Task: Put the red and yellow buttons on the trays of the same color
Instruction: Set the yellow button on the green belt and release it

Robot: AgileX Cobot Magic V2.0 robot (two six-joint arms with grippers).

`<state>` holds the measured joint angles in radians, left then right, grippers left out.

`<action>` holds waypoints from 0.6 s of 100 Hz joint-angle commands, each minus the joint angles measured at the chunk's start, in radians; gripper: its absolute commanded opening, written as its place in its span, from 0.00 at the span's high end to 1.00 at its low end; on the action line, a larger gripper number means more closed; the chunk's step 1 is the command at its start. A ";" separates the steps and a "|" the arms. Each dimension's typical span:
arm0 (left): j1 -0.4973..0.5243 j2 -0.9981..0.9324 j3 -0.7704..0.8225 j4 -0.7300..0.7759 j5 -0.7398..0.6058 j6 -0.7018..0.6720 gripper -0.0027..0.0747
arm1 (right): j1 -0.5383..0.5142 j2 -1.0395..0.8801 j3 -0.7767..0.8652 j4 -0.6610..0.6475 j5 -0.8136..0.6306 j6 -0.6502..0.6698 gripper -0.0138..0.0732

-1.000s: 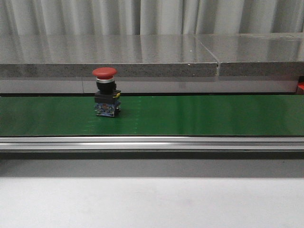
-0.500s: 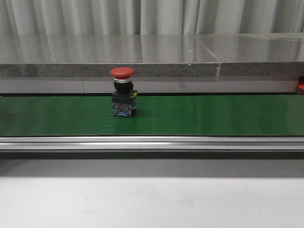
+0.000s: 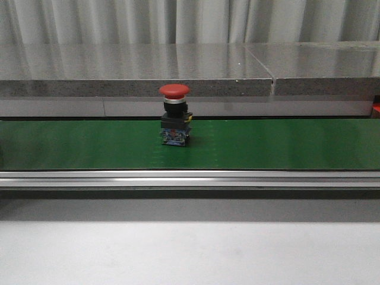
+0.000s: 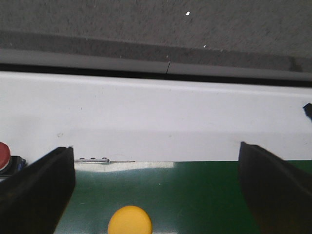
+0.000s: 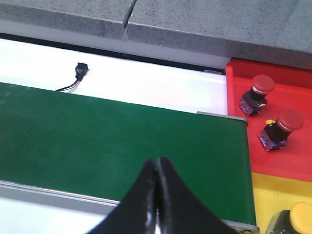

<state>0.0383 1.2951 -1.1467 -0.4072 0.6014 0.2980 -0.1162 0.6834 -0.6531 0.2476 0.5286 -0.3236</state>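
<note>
A red button [image 3: 175, 116] with a black base stands upright on the green conveyor belt [image 3: 267, 142], left of centre in the front view. Neither gripper shows there. My left gripper [image 4: 155, 151] is open above the belt, and a yellow button [image 4: 129, 220] lies between its fingers [image 4: 36, 190], touching neither. Another red button [image 4: 4, 155] peeks in beside that finger. My right gripper [image 5: 156, 163] is shut and empty over the belt's end. Beside it, the red tray [image 5: 302, 83] holds two red buttons [image 5: 258, 90] [image 5: 282, 124]. The yellow tray [image 5: 278, 192] holds a yellow button [image 5: 300, 217].
A grey stone ledge [image 3: 178, 71] runs behind the belt and a metal rail [image 3: 190, 178] along its front. A small black connector with a cable [image 5: 80, 69] lies on the white surface behind the belt. The trays sit just past the belt's end.
The red button in the front view has travelled to the right along the belt, from the left part towards the centre. It stays upright.
</note>
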 commanded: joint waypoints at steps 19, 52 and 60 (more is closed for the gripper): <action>-0.009 -0.315 0.098 -0.024 -0.065 0.029 0.14 | 0.005 -0.005 -0.027 0.011 -0.063 -0.008 0.92; -0.009 -0.647 0.324 -0.024 -0.065 0.033 0.14 | 0.005 -0.005 -0.027 0.011 -0.063 -0.008 0.92; -0.009 -0.715 0.376 -0.024 -0.075 0.033 0.19 | 0.005 -0.005 -0.027 0.011 -0.063 -0.008 0.92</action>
<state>0.0367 0.6352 -0.7870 -0.4072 0.6018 0.3283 -0.1162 0.6834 -0.6531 0.2476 0.5286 -0.3236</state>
